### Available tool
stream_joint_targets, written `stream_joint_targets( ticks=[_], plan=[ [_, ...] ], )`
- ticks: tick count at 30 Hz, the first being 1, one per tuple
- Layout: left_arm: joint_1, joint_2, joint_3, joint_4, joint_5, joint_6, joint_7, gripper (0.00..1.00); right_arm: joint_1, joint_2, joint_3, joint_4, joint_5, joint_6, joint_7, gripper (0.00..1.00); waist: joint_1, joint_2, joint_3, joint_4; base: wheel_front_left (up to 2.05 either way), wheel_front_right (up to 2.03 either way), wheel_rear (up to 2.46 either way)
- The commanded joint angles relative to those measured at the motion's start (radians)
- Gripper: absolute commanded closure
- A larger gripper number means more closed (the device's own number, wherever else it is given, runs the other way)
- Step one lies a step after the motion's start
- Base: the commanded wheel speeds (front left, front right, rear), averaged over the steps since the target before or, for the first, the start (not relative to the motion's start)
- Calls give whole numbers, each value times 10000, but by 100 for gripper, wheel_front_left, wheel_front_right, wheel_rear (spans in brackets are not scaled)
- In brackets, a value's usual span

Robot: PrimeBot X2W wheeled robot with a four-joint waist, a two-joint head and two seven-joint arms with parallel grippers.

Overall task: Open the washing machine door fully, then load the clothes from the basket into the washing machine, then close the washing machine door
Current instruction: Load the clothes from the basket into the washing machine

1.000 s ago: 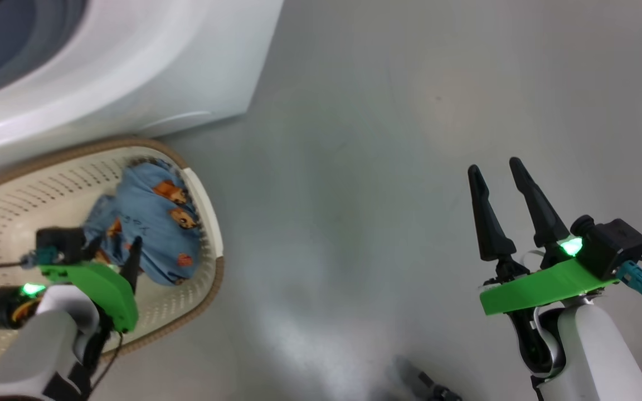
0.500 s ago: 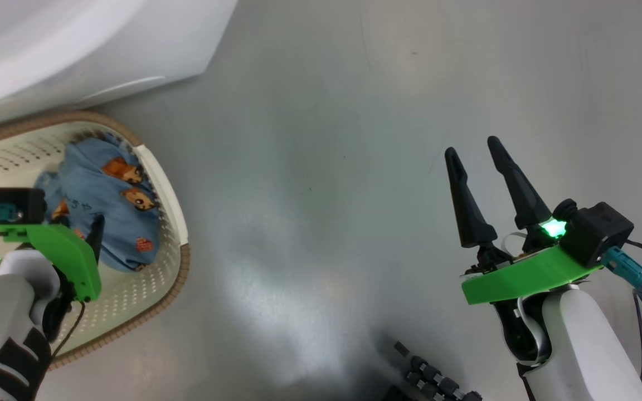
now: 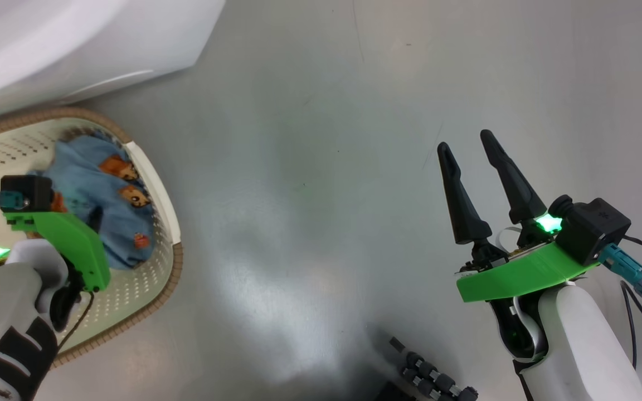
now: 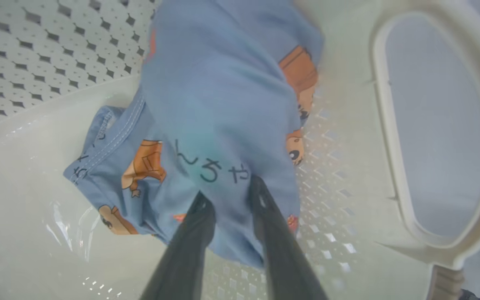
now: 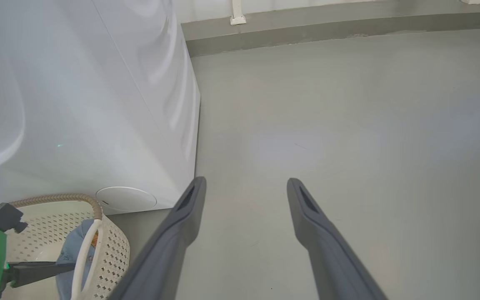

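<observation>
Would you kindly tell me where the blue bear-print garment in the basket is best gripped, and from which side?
Probably the raised fold beside the dark writing on the garment, approached from above: the cloth is heaped against the basket wall by its handle, blocking that side, and the left gripper straddles that fold.

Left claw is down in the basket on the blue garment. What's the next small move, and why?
Probably close the left claw on the fabric before any lift. Its fingers stand apart with tips pressed into the light blue garment, bunched against the basket wall, and cloth sits between them, so a pinch should catch it.
</observation>
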Motion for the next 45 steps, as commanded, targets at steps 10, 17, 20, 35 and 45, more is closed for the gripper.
stream_joint_targets(
  ticks=[10, 17, 20, 35, 45],
  plan=[
    [363, 56, -464, -315, -1638, -15, -1549, 100, 414, -72, -120, -124, -123, 16, -118, 0, 0, 0, -891, 424, 0, 0, 0],
    [1136, -15, -461, -326, -2378, -15, -2339, 100, 632, -346, -290, 134, -139, 16, -118, 0, 0, 0, -1979, 897, 0, 0, 0],
    [1364, -14, -372, -344, -2453, -15, -2400, 100, 734, -462, -312, 199, -142, 16, -118, 0, 0, 0, -2321, 1062, 0, 0, 0],
    [3624, -427, 3830, -1556, 569, -15, -2423, 100, 1915, -1310, -424, 702, -84, 16, -118, 0, 0, 0, -4837, 2352, 0, 0, 0],
    [5098, -960, 6493, -3476, 3133, -15, -2424, 100, 2599, -1549, -584, 798, -40, 16, -118, 0, 0, 0, -5873, 2836, 0, 0, 0]
  ],
)
